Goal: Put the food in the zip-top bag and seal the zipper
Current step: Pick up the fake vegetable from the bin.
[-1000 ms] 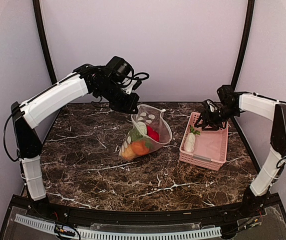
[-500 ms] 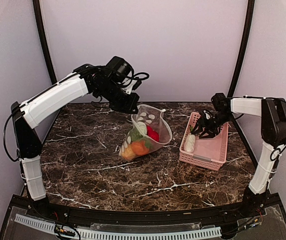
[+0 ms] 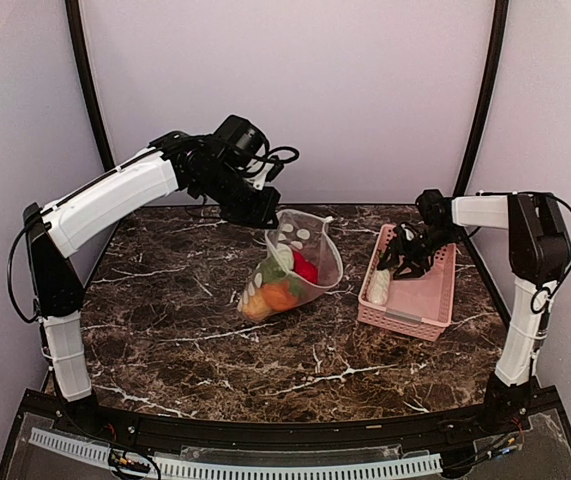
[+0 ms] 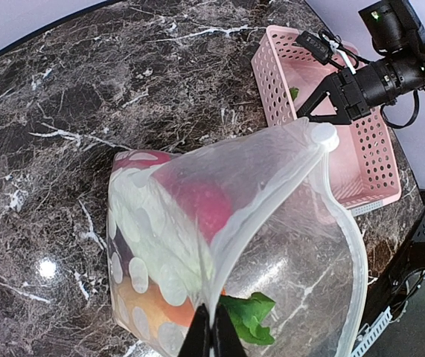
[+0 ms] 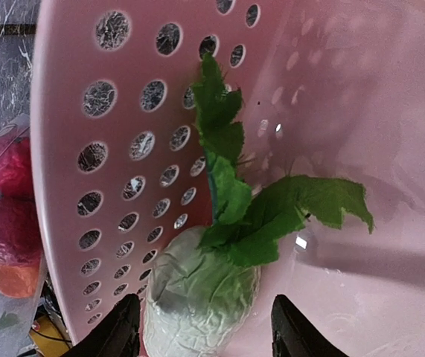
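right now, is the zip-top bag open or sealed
Open. The zip-top bag's mouth gapes wide, one rim edge pinched and lifted by the left gripper; a red ball shows inside.

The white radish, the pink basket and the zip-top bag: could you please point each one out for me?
white radish [image 5: 197,297], right wrist view, on its white body.
pink basket [image 3: 427,290], top external view, on its bare floor.
zip-top bag [image 4: 294,230], left wrist view, on its clear side wall.

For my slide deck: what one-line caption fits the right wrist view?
Right gripper, fingers open, flanking the leafy white radish in the pink basket.
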`<state>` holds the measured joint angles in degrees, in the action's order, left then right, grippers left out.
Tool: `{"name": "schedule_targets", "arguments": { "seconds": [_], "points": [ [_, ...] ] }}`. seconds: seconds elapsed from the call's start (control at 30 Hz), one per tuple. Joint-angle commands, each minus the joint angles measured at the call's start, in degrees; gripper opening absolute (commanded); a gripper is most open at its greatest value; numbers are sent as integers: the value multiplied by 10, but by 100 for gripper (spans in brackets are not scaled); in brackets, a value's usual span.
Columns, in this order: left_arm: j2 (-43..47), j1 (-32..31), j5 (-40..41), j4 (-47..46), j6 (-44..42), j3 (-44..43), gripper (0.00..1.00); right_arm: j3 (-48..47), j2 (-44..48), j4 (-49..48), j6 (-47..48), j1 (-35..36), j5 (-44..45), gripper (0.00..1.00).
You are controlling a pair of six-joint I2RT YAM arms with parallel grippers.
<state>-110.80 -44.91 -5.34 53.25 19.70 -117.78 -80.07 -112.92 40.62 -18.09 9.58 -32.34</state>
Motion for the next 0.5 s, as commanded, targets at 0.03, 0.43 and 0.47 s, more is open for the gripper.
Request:
{"name": "schedule_targets", "arguments": {
  "seconds": [0.03, 0.43, 0.47],
  "points": [
    [15, -2, -5, -4, 2, 13, 1, -25, -26, 4, 5, -1, -2, 58],
    [16, -2, -8, -5, 2, 23, 1, -45, -69, 11, 15, 1, -26, 57],
    [16, -2, -8, -5, 2, 24, 1, -46, -70, 10, 15, 2, -32, 57]
  ]
}}
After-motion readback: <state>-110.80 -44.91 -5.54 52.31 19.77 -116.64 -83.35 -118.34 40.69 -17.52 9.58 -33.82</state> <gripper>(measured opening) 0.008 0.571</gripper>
